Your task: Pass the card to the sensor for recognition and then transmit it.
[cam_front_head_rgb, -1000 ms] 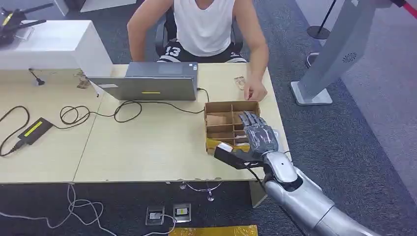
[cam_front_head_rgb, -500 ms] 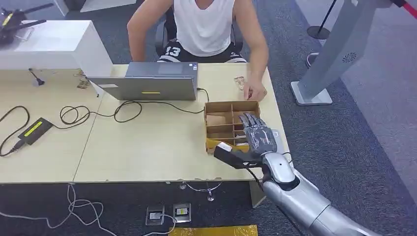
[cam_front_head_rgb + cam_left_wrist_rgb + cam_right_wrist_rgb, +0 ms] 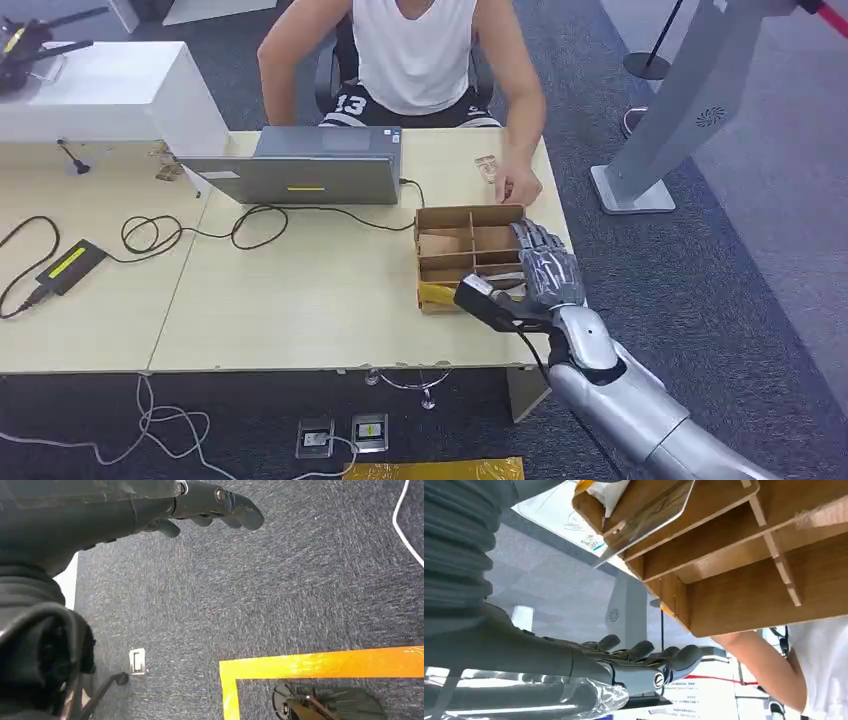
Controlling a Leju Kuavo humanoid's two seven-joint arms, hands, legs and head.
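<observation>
A compartmented cardboard box (image 3: 450,245) stands at the table's right end. In the right wrist view a thin glossy card (image 3: 651,515) sticks out of one compartment of the box (image 3: 744,575), next to a yellow and white item. My right hand (image 3: 547,270) hovers by the box's right side over the table edge, fingers (image 3: 644,655) stretched out, apart from the card and holding nothing. My left hand (image 3: 210,502) hangs over grey carpet, its fingers extended and empty.
A person sits behind the table with a hand (image 3: 519,185) resting just beyond the box. A laptop (image 3: 300,170), black cables (image 3: 250,225) and a black device (image 3: 70,262) lie to the left. A grey stand (image 3: 680,110) rises at the right.
My right hand has slid rightwards, from above the box's right-hand compartments to beside the box at the table edge. The person and the box have stayed put.
</observation>
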